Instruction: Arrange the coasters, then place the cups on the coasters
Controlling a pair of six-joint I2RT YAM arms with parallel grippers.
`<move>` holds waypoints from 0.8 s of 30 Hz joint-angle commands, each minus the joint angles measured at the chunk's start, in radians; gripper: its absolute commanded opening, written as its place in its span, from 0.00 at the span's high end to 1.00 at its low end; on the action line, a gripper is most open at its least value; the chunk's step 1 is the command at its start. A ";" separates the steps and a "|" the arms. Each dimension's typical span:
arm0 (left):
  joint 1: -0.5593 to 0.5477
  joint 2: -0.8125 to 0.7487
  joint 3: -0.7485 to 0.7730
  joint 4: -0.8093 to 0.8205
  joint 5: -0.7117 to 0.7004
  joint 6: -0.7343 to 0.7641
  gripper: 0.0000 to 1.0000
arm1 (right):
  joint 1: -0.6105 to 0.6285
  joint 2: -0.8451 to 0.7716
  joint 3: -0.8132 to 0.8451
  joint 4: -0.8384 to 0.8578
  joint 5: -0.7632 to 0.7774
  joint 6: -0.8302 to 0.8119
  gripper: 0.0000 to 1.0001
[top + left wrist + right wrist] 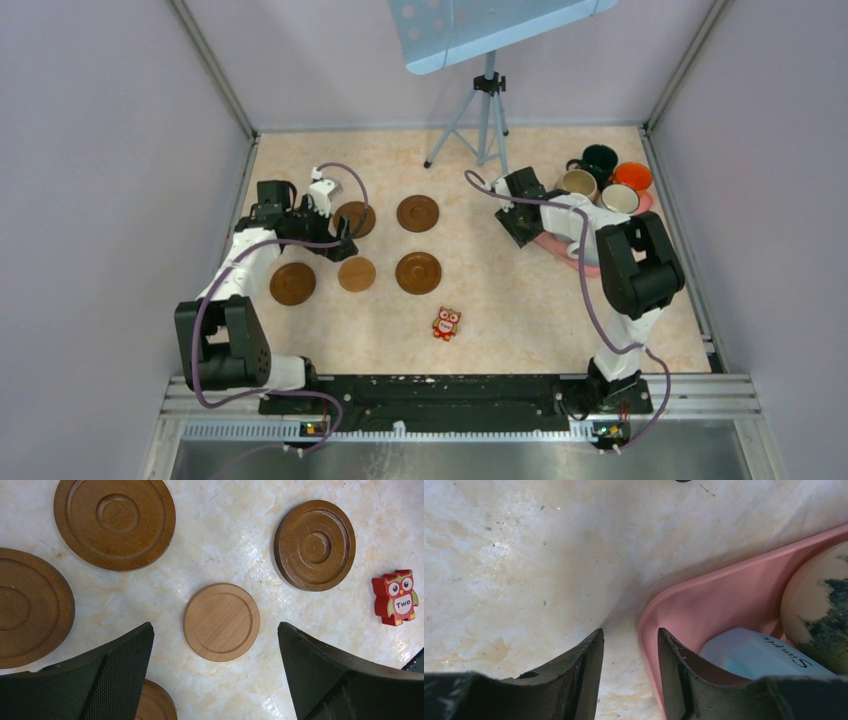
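Now the left gripper [215, 627] hangs with its jaws spread wide and nothing between them, tilted toward the tan coaster [221, 622], which lies flat on the marbled table [500, 300]. Four dark coasters [115, 520] lie around it, all apart from one another; one of them is half hidden under a black finger [115, 675]. In the top view the back-left dark coaster [358, 215] is partly covered by the left arm's wrist. A red owl figure [395, 597] stands alone, nearer the arm bases than the coasters.

On the right, the right gripper [630, 630] is low at the edge of the pink tray [724, 595]. Its jaws are partly apart and straddle the rim, one finger on the table outside with a gap to the rim, the other against the inner wall, so the rim is not pinched. A light blue mug [754, 655] sits inside the tray just behind that inner finger, beside a speckled beige mug [819, 605]. The dark green mug [600, 158], orange mug [633, 176] and cream mug [620, 198] cluster at the back right, and the right arm hides much of the tray there. A tripod [487, 115] stands at the back centre
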 commanded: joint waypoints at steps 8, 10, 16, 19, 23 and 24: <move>-0.001 -0.034 0.032 0.024 -0.022 0.003 0.01 | -0.031 0.049 0.073 -0.069 -0.156 0.030 0.62; -0.001 -0.039 0.042 0.023 -0.029 0.009 0.01 | -0.033 0.058 0.077 -0.091 -0.206 0.028 0.62; 0.001 -0.038 0.054 0.014 -0.027 0.012 0.01 | -0.036 0.053 0.061 -0.116 -0.294 0.024 0.66; 0.000 -0.039 0.052 0.014 -0.027 0.012 0.01 | -0.036 0.036 0.040 -0.122 -0.325 0.020 0.72; 0.000 -0.041 0.052 0.016 -0.026 0.012 0.01 | -0.037 0.002 0.002 -0.131 -0.370 -0.002 0.81; 0.000 -0.042 0.053 0.016 -0.023 0.011 0.01 | -0.037 -0.007 -0.007 -0.134 -0.382 -0.006 0.83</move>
